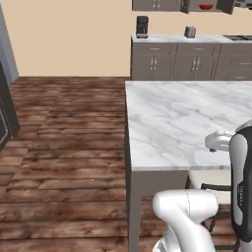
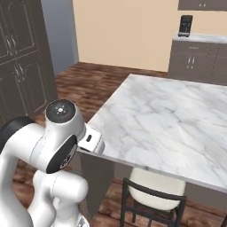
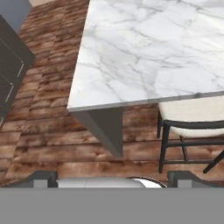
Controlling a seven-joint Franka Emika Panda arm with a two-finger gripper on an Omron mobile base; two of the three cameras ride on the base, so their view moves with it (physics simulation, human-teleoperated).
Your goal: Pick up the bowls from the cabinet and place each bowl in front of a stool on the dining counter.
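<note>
Left base view: the large white grey-veined marble worktop (image 1: 182, 123) is bare; the grey-brown wall cabinet (image 1: 157, 5) stands far behind, holding the bright red round bowl (image 1: 206, 7). The pincer (image 3: 112, 177) is fully open, empty. Approach the cabinet squarely before reaching.

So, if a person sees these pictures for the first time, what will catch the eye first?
Probably the dining counter, a big white marble slab with grey veins in the middle of the dark wood floor. Next, the stool with its cream seat tucked under the near edge. Far behind, a red bowl sits in the wall cabinet.
</note>
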